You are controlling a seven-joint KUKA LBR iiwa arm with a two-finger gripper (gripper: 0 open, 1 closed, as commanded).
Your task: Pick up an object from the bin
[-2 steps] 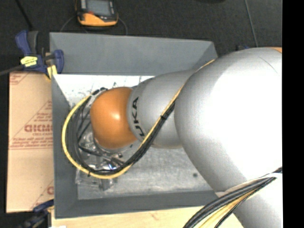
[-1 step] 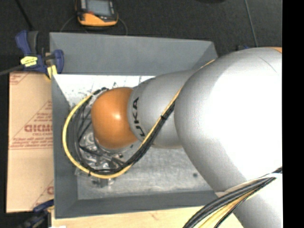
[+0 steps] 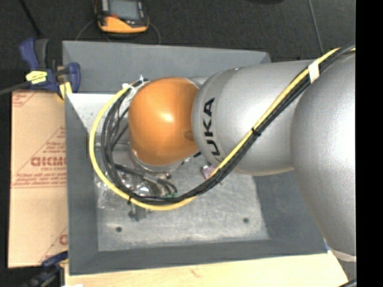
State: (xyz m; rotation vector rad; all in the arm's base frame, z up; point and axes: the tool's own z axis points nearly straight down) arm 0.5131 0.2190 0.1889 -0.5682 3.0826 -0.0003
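Grey metal bin (image 3: 81,220), arm (image 3: 257,124) in from the right and covering most of the floor's upper half. Orange cover (image 3: 160,121) on the wrist sits over the bin's left-centre, with a yellow cable (image 3: 93,151) looping round it and down near the floor. Gripper (image 3: 145,186) is under the cover, low in the bin's left-centre; only a bit of metal hardware and wires shows there, so can't tell how far open it is or whether it has anything. Which thing it is over can't be told. Nearest loose things: a small pale purple piece (image 3: 207,171) just beside the arm's underside at mid-bin, a clear crumpled plastic-looking thing (image 3: 109,195) by the left wall just beside the cable loop, and a small dark bit (image 3: 135,214) just below the loop. Lower part of the bin floor is bare grey
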